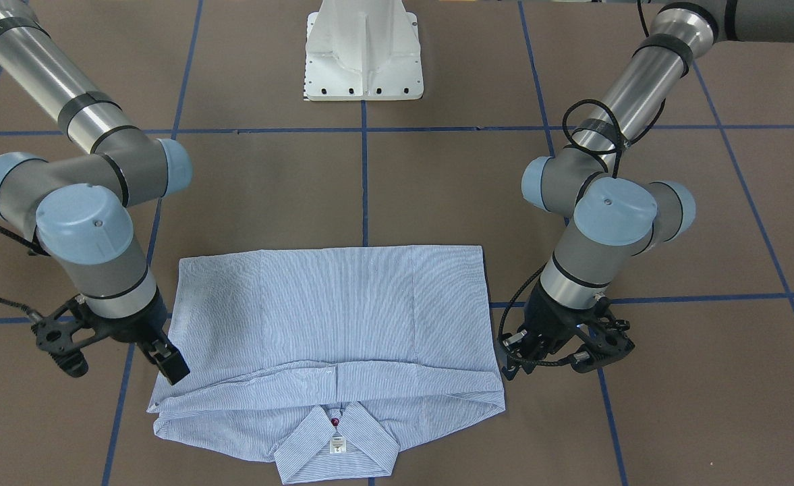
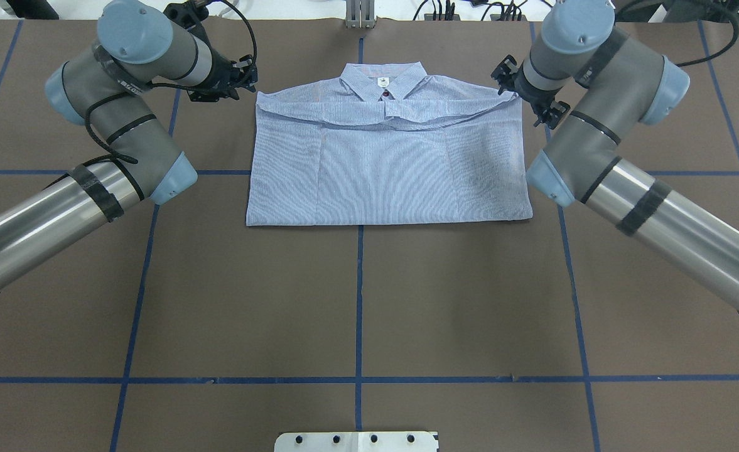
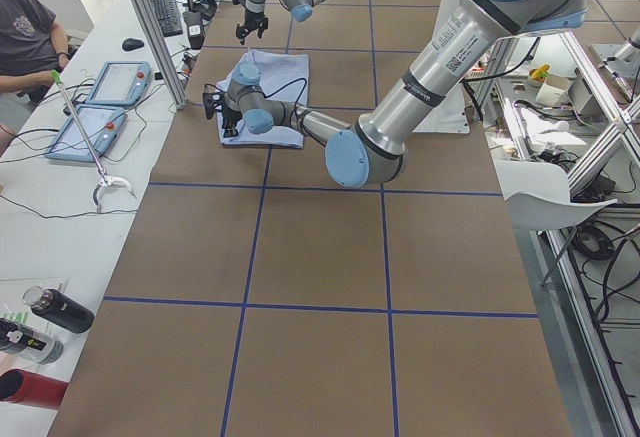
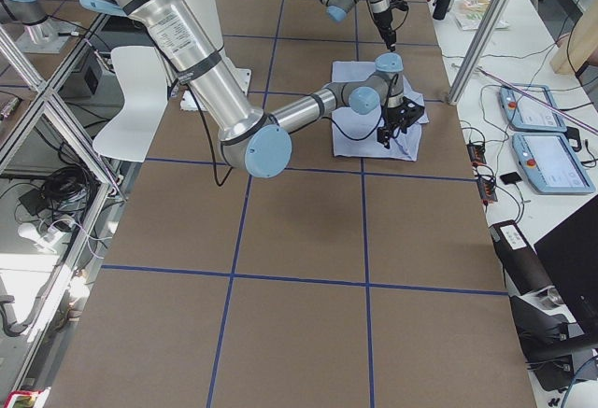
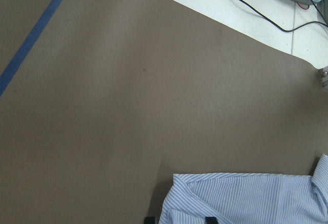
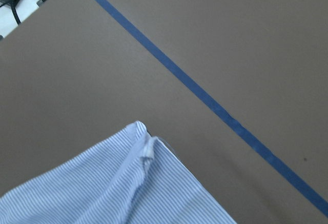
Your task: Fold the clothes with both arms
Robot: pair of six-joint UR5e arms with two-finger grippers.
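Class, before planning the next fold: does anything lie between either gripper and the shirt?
Nothing visible does. The left gripper and right gripper sit at the collar-end corners of the shirt, bare table alongside.

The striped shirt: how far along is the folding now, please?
Done: the light blue and white striped button-up shirt lies as a flat rectangle, no sleeve sticking out, lower half folded up near the collar. In hand: the left gripper and right gripper stand at its collar-side corners; grip unclear. Left: perhaps one last fold, or only release.
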